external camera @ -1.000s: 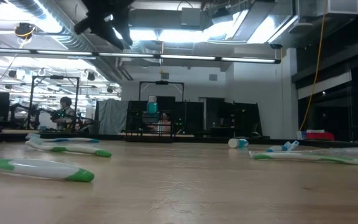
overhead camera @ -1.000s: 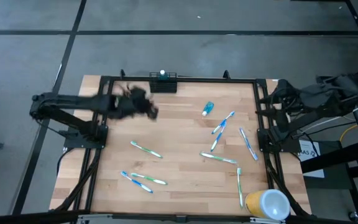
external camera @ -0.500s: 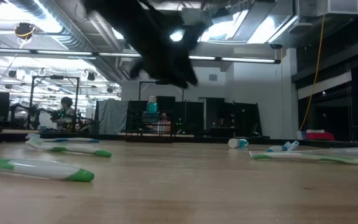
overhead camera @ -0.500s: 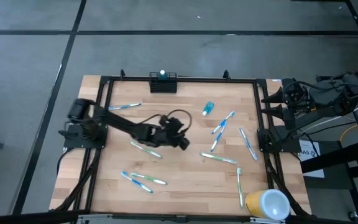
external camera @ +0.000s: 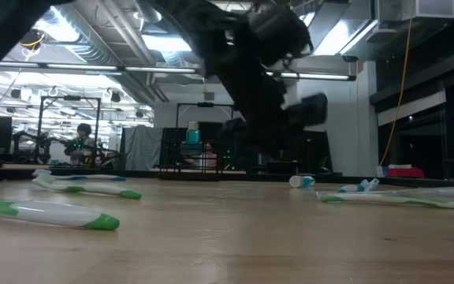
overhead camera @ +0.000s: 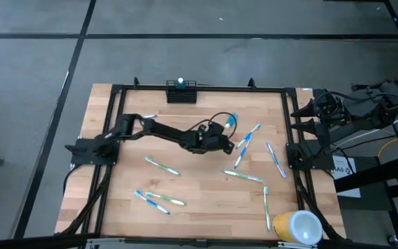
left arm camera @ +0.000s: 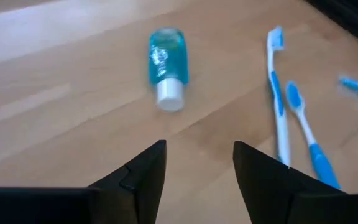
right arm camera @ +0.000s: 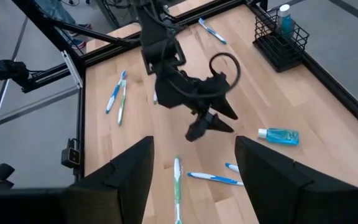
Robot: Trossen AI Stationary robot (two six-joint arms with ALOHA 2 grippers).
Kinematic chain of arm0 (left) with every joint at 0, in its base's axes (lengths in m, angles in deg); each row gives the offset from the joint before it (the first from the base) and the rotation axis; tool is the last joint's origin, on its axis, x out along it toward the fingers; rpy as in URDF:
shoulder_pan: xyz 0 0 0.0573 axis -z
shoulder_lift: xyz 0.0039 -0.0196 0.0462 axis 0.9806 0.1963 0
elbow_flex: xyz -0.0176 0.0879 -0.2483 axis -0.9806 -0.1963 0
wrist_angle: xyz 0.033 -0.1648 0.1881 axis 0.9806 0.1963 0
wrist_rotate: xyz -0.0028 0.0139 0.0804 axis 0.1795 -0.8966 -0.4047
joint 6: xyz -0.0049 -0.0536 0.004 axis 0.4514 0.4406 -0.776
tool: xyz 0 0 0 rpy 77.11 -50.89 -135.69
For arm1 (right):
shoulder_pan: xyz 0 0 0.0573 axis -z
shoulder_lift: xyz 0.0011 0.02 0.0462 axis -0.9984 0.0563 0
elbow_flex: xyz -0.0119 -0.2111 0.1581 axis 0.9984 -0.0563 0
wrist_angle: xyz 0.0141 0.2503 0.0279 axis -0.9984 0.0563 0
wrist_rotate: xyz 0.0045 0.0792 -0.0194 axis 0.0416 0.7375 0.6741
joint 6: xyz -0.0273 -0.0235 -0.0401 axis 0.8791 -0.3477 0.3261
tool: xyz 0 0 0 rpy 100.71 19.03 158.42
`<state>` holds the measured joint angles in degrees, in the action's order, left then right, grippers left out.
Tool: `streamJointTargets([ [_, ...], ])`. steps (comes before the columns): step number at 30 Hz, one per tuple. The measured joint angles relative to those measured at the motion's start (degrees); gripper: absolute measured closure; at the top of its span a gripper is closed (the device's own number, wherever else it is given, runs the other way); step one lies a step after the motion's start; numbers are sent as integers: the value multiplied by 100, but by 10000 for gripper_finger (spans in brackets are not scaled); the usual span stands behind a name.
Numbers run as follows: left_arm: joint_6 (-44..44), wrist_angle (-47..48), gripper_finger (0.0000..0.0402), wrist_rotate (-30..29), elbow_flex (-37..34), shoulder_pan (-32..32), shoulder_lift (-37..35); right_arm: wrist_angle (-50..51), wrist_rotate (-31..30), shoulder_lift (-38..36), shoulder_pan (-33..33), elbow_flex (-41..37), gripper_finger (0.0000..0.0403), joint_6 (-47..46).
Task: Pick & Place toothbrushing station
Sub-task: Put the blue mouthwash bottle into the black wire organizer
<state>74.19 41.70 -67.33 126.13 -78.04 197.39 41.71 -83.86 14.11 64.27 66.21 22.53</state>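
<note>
Reaching across the wooden surface [overhead camera: 116, 207] from its left side, the left arm stretches toward the middle, and the left pincer [overhead camera: 226, 142] hangs above the boards with its fingers [left arm camera: 145, 174] apart and nothing between them. Left part of the surface: one toothbrush [overhead camera: 139, 118] near the arm's base, a green-and-white toothbrush [overhead camera: 162, 166] lower down, two more [overhead camera: 159, 200] near the front edge. Back edge, a bit left of centre: the toothbrushing station [overhead camera: 181, 92], a small black wire-mesh caddy standing upright against the frame rail, a white-capped blue bottle inside it, well apart from both pincers. Just beside the left pincer lies a small blue bottle [left arm camera: 166, 59] with a white cap, on its side, not touched. Right of it, a pair of blue toothbrushes [overhead camera: 246, 145] side by side, then a green one [overhead camera: 242, 176], another blue one [overhead camera: 276, 160] near the right rail, and one more [overhead camera: 266, 206] toward the front. Front right corner: a round yellow-and-white cup [overhead camera: 297, 227]. The right arm sits folded off the surface's right edge, right pincer [right arm camera: 194, 180] fingers apart, empty.
</note>
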Motion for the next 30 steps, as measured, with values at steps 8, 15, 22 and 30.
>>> streamJointTargets([
  [8,-254,209,219,-91,768,-265,507,62,1,-20,-1,0,175,9],
  [15,-687,133,219,429,777,-560,502,62,1,-68,0,0,175,4],
  [22,-729,132,219,569,774,-727,505,59,1,-70,-2,0,175,3],
  [30,-733,132,219,1128,772,-876,703,-113,16,-70,0,0,175,29],
])
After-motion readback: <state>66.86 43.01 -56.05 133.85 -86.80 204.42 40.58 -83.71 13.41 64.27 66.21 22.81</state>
